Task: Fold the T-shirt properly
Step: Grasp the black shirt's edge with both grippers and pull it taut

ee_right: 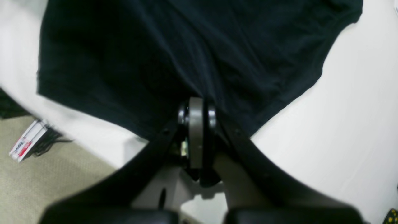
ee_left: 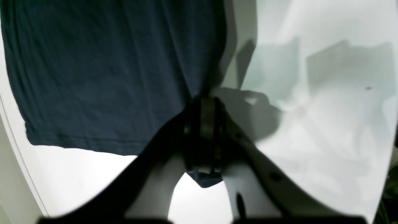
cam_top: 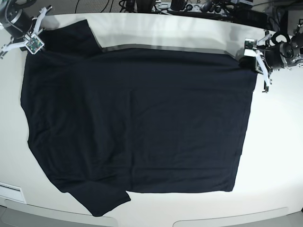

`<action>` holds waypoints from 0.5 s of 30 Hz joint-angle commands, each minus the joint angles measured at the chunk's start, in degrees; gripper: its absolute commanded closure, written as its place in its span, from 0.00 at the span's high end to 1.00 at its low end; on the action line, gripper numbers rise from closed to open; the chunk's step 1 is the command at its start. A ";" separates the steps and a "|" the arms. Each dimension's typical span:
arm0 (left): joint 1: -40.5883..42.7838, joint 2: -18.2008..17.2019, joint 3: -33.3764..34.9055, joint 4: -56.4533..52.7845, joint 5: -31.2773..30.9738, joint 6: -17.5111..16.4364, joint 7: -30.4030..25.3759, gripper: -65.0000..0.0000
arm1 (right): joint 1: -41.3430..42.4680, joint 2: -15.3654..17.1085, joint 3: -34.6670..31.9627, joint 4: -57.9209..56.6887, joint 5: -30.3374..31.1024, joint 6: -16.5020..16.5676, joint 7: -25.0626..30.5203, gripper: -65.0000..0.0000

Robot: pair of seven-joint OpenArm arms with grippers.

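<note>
The black T-shirt (cam_top: 142,123) lies spread wide on the white table (cam_top: 279,156), one short sleeve pointing to the near left. In the base view my left gripper (cam_top: 253,57) sits at the shirt's far right corner and my right gripper (cam_top: 34,45) at its far left corner, by the other sleeve. The left wrist view has the left gripper (ee_left: 207,102) shut on the T-shirt (ee_left: 102,71) at its hemmed corner, with a scrap of cloth poking out behind the fingers. Seen from the right wrist, the right gripper (ee_right: 196,104) is shut on the T-shirt (ee_right: 174,49) at its edge.
Cables and gear (cam_top: 189,7) crowd the table's far edge. A white label (cam_top: 9,191) sits at the near left corner. Beige floor (ee_right: 62,174) and a red-lettered tag (ee_right: 25,144) lie beyond the table edge beside the right gripper.
</note>
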 commanded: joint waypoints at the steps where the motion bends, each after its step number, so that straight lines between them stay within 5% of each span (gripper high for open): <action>1: -0.55 -2.21 -0.70 1.38 -0.22 0.70 -0.31 0.00 | -1.60 0.66 0.59 1.25 0.13 -0.70 0.46 0.00; 15: 8.46 -6.52 -0.68 14.51 -0.57 0.96 11.50 0.00 | -10.45 -0.48 0.59 2.71 0.02 -2.51 -1.14 0.00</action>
